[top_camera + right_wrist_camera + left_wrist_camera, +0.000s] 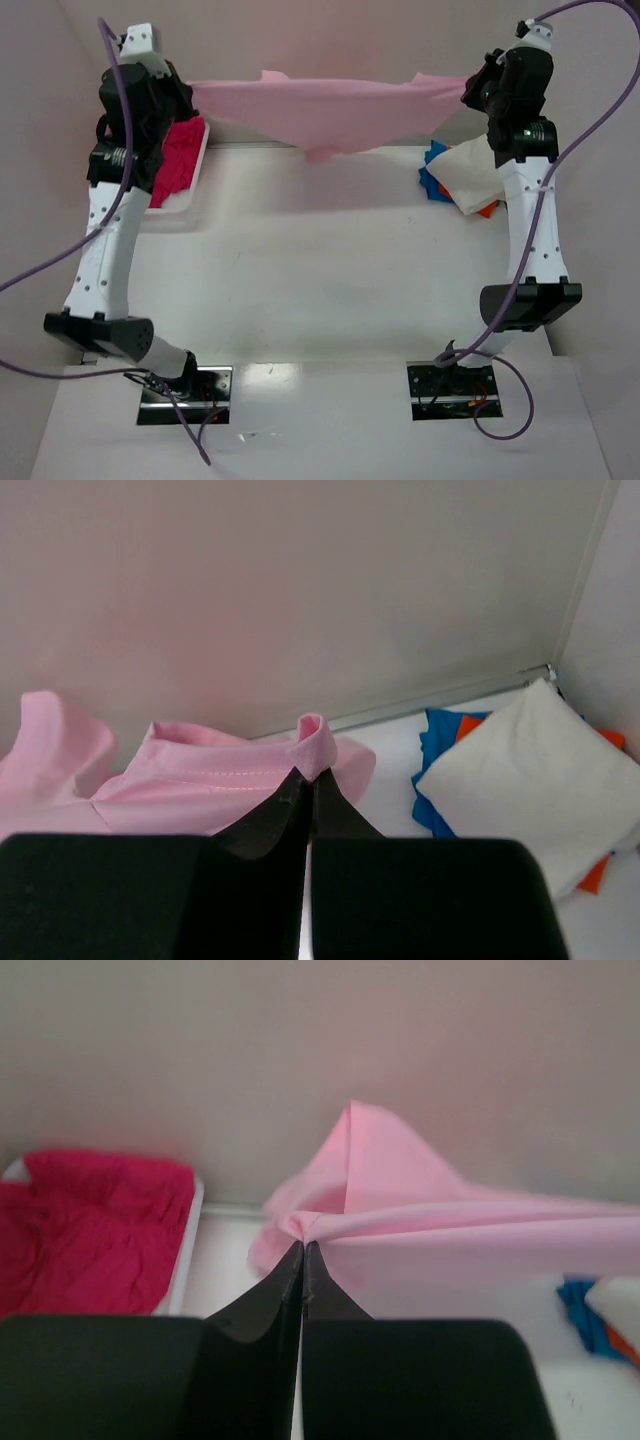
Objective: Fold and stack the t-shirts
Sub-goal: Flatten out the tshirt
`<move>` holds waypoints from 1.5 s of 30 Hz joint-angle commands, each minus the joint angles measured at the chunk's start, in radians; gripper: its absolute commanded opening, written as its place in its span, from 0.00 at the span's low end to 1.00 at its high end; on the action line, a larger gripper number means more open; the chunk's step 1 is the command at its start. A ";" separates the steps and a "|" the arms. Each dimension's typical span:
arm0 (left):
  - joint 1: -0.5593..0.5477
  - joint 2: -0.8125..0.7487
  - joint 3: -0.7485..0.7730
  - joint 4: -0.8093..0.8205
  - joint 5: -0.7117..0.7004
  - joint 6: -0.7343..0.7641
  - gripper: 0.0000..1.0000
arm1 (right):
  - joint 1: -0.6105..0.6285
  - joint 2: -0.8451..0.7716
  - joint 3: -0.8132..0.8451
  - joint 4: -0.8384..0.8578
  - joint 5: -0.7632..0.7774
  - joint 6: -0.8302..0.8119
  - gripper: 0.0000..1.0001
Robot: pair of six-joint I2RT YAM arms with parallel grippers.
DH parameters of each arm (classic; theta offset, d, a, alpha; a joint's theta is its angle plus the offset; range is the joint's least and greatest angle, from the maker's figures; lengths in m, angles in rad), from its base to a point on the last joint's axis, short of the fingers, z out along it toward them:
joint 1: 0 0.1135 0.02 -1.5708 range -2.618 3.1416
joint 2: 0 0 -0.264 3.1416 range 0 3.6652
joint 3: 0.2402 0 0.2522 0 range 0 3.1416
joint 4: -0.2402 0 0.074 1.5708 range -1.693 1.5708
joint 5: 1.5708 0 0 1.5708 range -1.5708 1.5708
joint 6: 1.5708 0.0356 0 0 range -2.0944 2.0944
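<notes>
The light pink t-shirt [330, 108] is hanging in the air over the far side of the table [320, 270], stretched between the two arms. Its long axis is running left to right, and its middle is sagging toward the table in a loose point. The left gripper [302, 1247] is pressing its fingers together on a bunched pink corner, and the right gripper [312, 776] is pinching a rolled, stitched edge of the same shirt.

From above, both sets of fingertips are hiding behind the black wrists, so the pinch itself is showing only in the wrist views. Which part of the shirt is neck or sleeve is hard to make out (the fabric is too gathered).

At far left, a magenta-red shirt [180, 155] is lying crumpled in a white basket [203, 160], with the left arm covering part of it. At far right, a folded white shirt [530, 770] is sitting on top of a blue one [435, 770] and an orange one [595, 878]; only slivers of those two are peeking out, and the right arm is cutting off the stack's right edge in the top view.
</notes>
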 commanded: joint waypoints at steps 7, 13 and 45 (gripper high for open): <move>0.005 -0.483 -0.143 -0.092 -0.018 0.040 0.00 | -0.002 -0.427 -0.056 -0.015 -0.018 -0.009 0.00; 0.005 -0.649 -0.187 -0.198 -0.018 0.019 0.00 | -0.002 -0.498 -0.047 -0.046 -0.031 0.009 0.00; 0.005 -0.389 -0.593 -0.070 0.085 -0.025 0.00 | 0.018 -0.052 -0.369 0.180 -0.154 0.046 0.00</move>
